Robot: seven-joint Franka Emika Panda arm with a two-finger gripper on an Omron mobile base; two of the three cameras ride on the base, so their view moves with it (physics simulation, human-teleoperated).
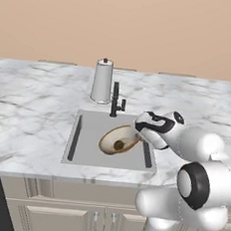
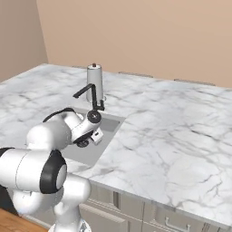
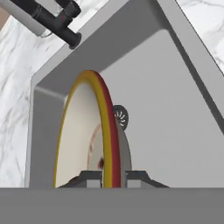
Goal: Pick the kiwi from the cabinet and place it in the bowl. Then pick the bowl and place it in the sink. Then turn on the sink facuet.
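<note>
The bowl (image 1: 116,139) hangs tilted on its side in the sink (image 1: 86,152), cream inside facing left. The dark-brown kiwi (image 1: 118,146) lies against its lower inside wall. My gripper (image 1: 137,135) is shut on the bowl's right rim. In the hand view the tan-gold rim of the bowl (image 3: 105,127) runs upright between my fingertips, where my gripper (image 3: 112,179) clamps it, above the grey floor of the sink (image 3: 175,113). The black faucet (image 1: 116,101) stands behind the basin, its spout (image 3: 52,19) at the upper left of the hand view. The cabinet is below the counter.
A pale grey paper-towel roll (image 1: 103,81) stands just behind the faucet (image 2: 93,97). White marble counter (image 1: 33,104) surrounds the sink (image 2: 108,124). A round drain (image 3: 120,116) sits in the basin floor. Beige drawers run below the counter's front edge.
</note>
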